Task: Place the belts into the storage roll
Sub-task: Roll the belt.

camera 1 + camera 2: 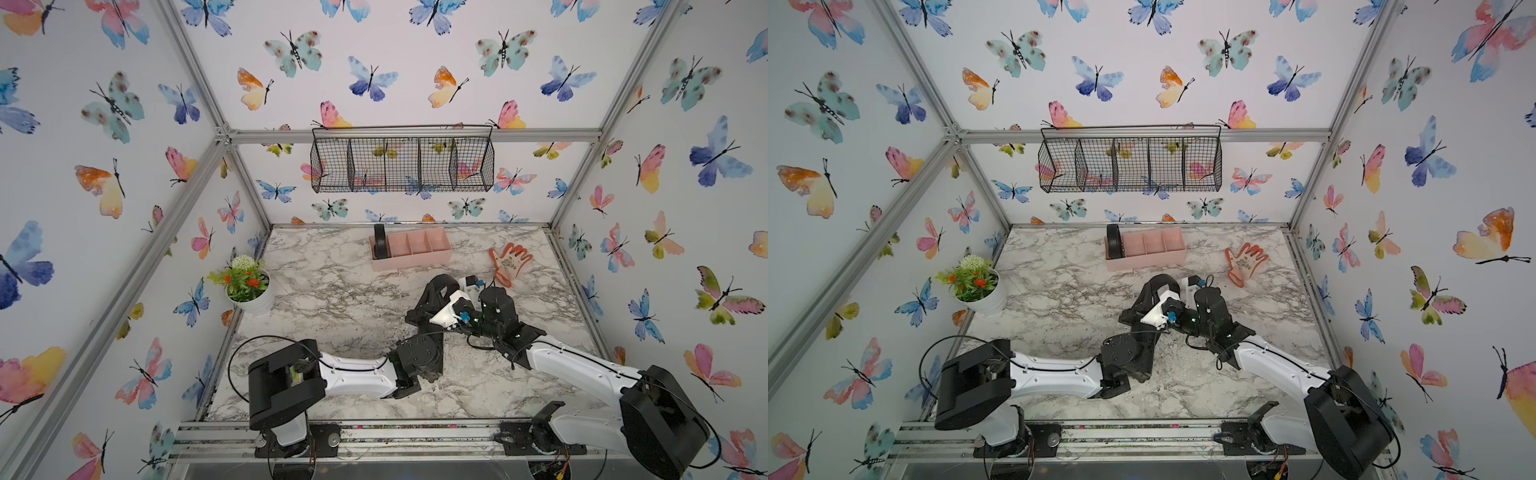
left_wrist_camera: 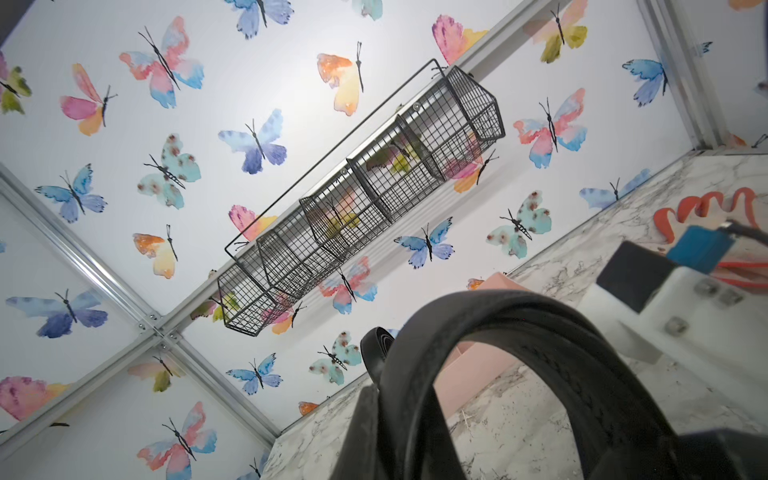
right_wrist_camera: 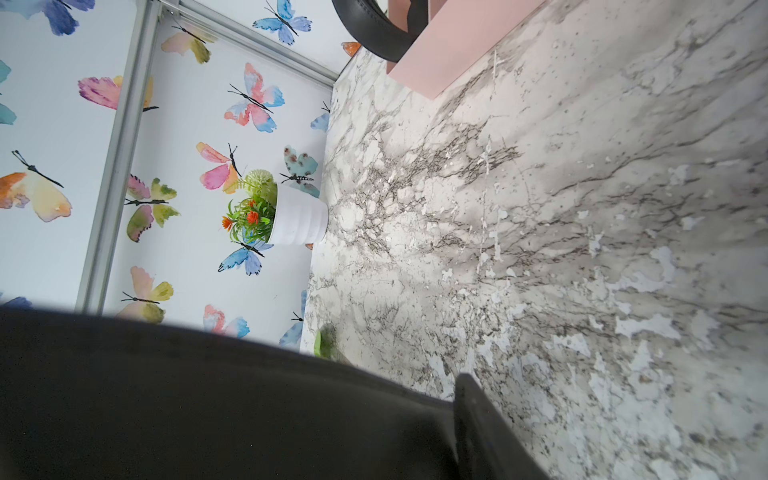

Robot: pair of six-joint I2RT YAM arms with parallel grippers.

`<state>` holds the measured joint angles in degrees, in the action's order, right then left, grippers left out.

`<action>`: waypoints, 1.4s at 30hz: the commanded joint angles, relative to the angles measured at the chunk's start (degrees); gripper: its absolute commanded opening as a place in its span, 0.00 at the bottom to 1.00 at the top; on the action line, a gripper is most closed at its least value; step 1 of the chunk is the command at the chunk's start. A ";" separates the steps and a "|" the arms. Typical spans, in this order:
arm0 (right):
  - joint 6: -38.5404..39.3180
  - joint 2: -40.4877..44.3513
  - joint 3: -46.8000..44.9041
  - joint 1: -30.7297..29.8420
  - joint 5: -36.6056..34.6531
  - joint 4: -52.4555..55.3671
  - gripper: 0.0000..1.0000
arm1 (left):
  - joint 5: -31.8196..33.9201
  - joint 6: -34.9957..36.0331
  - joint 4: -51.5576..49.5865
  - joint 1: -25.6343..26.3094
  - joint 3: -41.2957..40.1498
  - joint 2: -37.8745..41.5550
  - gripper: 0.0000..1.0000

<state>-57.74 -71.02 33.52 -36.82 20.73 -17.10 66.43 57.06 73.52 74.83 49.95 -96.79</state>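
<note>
The left gripper pinches the coiled belt near the tray, likely so the loop cannot spring open. The right gripper is close beside it, probably to steady the coil; whether its jaws grip, I cannot tell. The other belt stands coiled in the tray's end compartment.

The belt is black, the storage roll pale pink, the table grey-veined white marble.
</note>
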 commanded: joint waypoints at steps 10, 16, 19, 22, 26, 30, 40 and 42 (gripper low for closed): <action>-1.15 1.81 -1.61 -0.27 1.24 -3.84 0.32 | -1.30 0.36 5.01 1.05 2.86 2.00 0.00; -0.84 0.87 -1.27 -0.28 1.94 -5.42 0.23 | -2.76 0.49 3.39 0.67 2.45 3.19 0.00; -0.12 0.54 -0.42 -0.33 2.28 -5.60 0.36 | -2.83 0.56 2.47 0.60 2.39 3.61 0.00; 1.71 1.09 0.47 -0.27 1.76 -5.49 0.47 | -3.30 0.16 0.53 0.43 2.55 4.82 0.00; 4.27 1.84 2.34 -0.27 1.37 -3.78 0.55 | -4.41 -1.17 -3.64 -0.42 2.94 7.06 0.00; 6.63 2.38 3.80 -0.27 1.83 -2.91 0.56 | -6.10 -1.19 -6.08 -1.43 2.78 8.59 0.00; 13.01 1.89 8.59 -0.27 3.34 0.24 0.53 | -8.27 2.23 -5.94 -3.76 4.68 9.12 0.00; 15.18 2.60 9.61 -0.27 3.06 2.73 0.54 | -8.74 2.09 -7.17 -4.63 5.33 9.69 0.00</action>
<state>-47.09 -69.63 40.38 -36.77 22.04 -16.36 60.20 59.05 65.78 71.48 52.82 -89.91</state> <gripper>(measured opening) 0.538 0.115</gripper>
